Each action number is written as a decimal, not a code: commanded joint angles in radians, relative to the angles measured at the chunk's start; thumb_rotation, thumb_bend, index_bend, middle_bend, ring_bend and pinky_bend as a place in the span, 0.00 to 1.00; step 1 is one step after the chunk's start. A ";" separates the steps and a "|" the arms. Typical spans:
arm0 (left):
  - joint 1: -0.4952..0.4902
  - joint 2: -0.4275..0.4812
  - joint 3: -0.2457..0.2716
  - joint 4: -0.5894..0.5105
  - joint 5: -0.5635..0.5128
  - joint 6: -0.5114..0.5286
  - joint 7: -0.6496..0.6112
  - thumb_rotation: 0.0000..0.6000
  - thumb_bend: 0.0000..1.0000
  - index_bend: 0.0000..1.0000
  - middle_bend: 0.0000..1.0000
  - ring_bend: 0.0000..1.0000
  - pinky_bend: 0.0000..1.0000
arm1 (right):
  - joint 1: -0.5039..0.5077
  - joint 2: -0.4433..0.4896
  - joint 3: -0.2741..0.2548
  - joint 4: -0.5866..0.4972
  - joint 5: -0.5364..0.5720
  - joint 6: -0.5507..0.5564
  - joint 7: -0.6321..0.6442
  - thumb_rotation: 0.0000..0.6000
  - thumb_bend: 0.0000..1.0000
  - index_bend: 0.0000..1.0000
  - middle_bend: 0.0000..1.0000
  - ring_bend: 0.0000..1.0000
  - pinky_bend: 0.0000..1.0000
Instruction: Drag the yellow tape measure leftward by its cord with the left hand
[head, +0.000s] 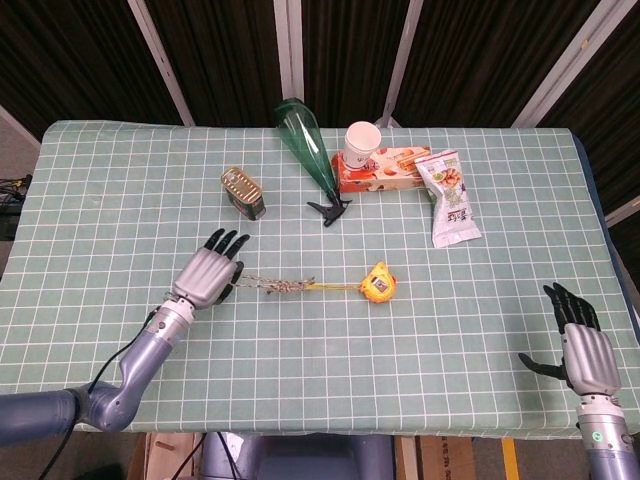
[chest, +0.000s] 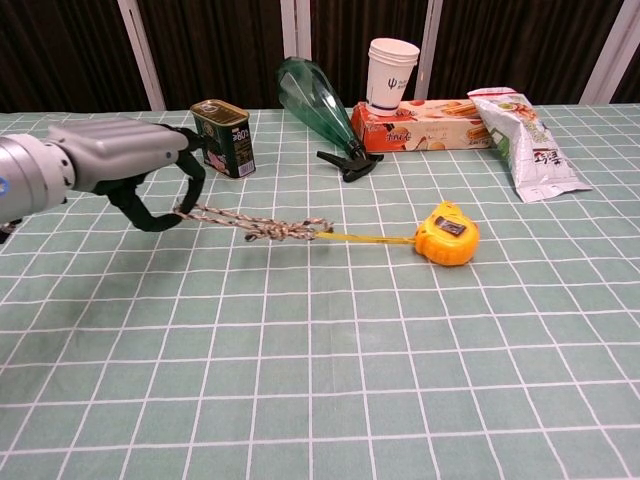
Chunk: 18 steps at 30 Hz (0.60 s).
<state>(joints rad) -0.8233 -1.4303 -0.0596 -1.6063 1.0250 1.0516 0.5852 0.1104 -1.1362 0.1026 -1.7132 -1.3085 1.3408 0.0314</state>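
Note:
The yellow tape measure (head: 378, 285) (chest: 447, 233) lies on the green checked table, right of centre. A short yellow strap joins it to a braided cord (head: 275, 286) (chest: 258, 224) that runs left, its left end lifted a little. My left hand (head: 208, 276) (chest: 130, 165) pinches that left end of the cord between thumb and finger, its other fingers stretched forward. My right hand (head: 582, 345) hovers over the table's front right corner in the head view, fingers spread and holding nothing; the chest view does not show it.
A small tin can (head: 243, 191) (chest: 223, 137) stands just behind the left hand. Further back lie a green spray bottle (head: 309, 153) (chest: 318, 113), a paper cup (head: 361, 143) on a snack box (head: 383, 170), and a snack bag (head: 448, 196).

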 joint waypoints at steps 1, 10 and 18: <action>0.037 0.043 0.015 -0.016 0.019 0.031 -0.025 1.00 0.54 0.59 0.04 0.00 0.00 | -0.001 -0.001 -0.001 -0.001 -0.003 0.002 -0.003 1.00 0.17 0.00 0.00 0.00 0.00; 0.143 0.160 0.042 -0.014 0.041 0.105 -0.085 1.00 0.54 0.59 0.05 0.00 0.00 | -0.002 -0.003 -0.004 -0.006 -0.009 0.009 -0.014 1.00 0.17 0.00 0.00 0.00 0.00; 0.226 0.240 0.042 0.045 -0.010 0.141 -0.130 1.00 0.54 0.59 0.05 0.00 0.00 | -0.001 -0.004 -0.004 -0.006 -0.010 0.008 -0.018 1.00 0.17 0.00 0.00 0.00 0.00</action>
<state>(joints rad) -0.6028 -1.1954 -0.0166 -1.5679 1.0205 1.1900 0.4601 0.1089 -1.1401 0.0983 -1.7195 -1.3187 1.3489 0.0133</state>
